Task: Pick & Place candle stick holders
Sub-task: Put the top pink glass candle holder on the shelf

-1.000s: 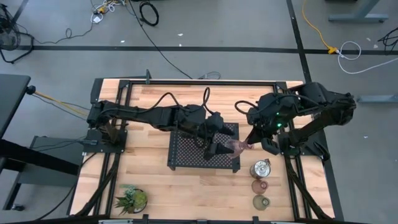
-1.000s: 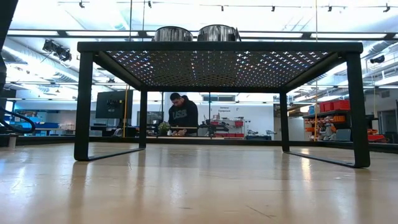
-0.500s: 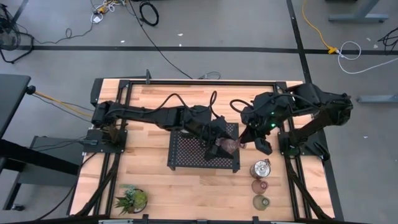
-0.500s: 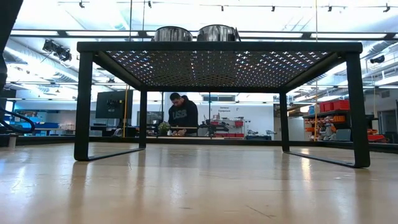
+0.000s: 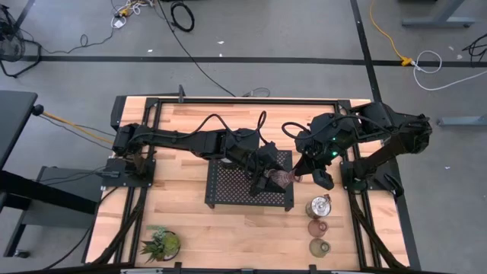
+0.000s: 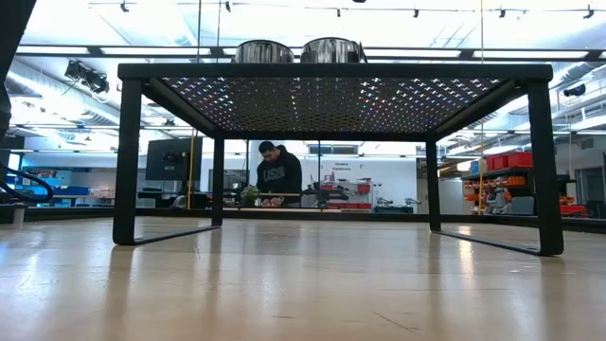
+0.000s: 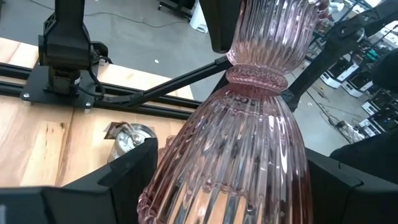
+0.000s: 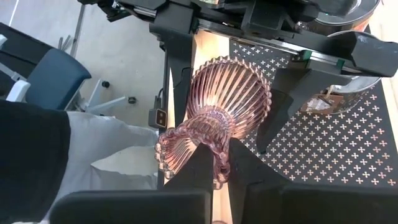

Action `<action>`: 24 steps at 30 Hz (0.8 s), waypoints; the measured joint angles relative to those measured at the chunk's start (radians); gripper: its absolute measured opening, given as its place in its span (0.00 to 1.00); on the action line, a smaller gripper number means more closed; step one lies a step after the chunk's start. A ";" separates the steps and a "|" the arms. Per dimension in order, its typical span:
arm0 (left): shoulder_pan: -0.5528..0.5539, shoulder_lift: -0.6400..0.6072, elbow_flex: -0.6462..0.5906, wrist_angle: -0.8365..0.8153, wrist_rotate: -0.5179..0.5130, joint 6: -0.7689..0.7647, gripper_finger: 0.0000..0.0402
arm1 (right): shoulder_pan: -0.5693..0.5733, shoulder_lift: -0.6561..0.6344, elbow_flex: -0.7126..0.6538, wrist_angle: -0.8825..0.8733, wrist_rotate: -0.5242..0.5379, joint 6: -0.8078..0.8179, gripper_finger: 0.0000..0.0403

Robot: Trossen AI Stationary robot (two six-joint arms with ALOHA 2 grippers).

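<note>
Two hands share one pink ribbed candle stick holder above the black mesh tray: the left hand has its fingers spread around the wide bell, while the right hand pinches the narrow end. The left should close firmly before the right lets go.

From table height you look under the black mesh tray, its four legs planted on the wooden table. Two shiny silver cups sit side by side on its top, near twelve o'clock. Behind, between the far legs, a person in dark clothes stands at a bench.
</note>
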 joint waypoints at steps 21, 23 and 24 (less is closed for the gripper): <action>0.004 -0.054 0.011 -0.019 -0.119 0.024 0.76 | -0.020 -0.065 0.000 0.006 0.015 -0.026 0.16; 0.004 -0.059 0.011 -0.027 -0.127 0.025 0.76 | -0.020 -0.086 0.000 -0.012 0.019 -0.026 0.18; 0.004 -0.063 0.013 -0.028 -0.131 0.025 0.76 | -0.020 -0.092 0.000 -0.008 0.020 -0.026 0.19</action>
